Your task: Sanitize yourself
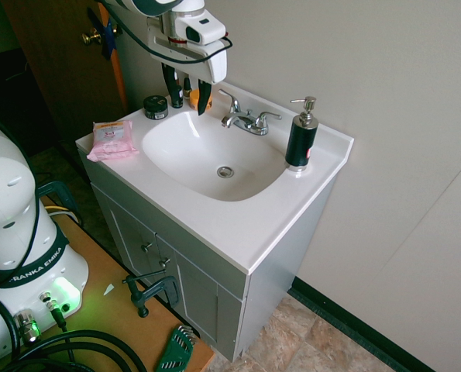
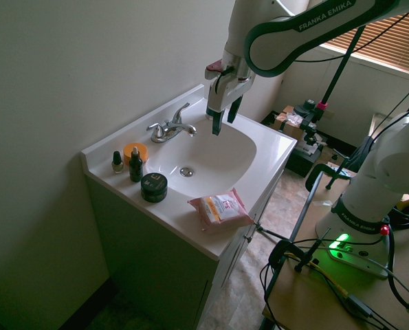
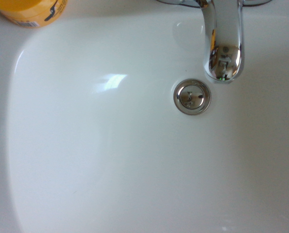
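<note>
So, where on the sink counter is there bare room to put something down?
Bare: the front corner of the counter below the soap dispenser, on the side away from the pink wipes packet.

Crowded: the opposite end, with wipes, black jar, dropper bottle and orange-lidded jar.

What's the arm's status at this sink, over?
Fingers open, nothing between them. Robot arm above the basin, sanitizing not visibly begun. Faucet beside its path down; dark pump bottle on the counter.

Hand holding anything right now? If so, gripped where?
Nothing held. The hand is open above the sink basin, nothing between its fingers, so there is no grip point.
</note>
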`<state>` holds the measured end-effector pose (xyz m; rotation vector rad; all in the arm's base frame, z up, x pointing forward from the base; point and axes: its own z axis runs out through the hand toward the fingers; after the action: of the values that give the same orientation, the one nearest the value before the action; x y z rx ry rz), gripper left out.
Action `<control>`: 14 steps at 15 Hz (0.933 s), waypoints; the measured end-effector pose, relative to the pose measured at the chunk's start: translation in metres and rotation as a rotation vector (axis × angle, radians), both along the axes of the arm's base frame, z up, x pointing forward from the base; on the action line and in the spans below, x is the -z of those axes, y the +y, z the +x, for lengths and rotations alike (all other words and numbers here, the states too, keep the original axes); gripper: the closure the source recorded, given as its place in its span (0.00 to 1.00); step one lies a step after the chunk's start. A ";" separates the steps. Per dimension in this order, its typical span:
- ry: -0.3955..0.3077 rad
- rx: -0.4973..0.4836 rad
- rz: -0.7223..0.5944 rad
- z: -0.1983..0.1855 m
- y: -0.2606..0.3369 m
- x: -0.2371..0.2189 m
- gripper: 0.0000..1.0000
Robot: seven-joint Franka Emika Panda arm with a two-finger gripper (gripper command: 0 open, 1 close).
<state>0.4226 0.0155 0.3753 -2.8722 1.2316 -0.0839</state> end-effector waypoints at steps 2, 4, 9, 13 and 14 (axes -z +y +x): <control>0.010 0.011 0.013 -0.001 0.000 0.002 0.00; 0.011 0.011 0.014 0.000 0.001 0.002 0.00; -0.064 0.032 0.009 0.035 -0.013 -0.035 0.00; -0.119 0.108 -0.003 0.079 -0.061 -0.072 1.00; -0.130 0.133 -0.003 0.093 -0.077 -0.081 1.00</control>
<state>0.5154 -0.0612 0.4558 -2.7337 1.3955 -0.2699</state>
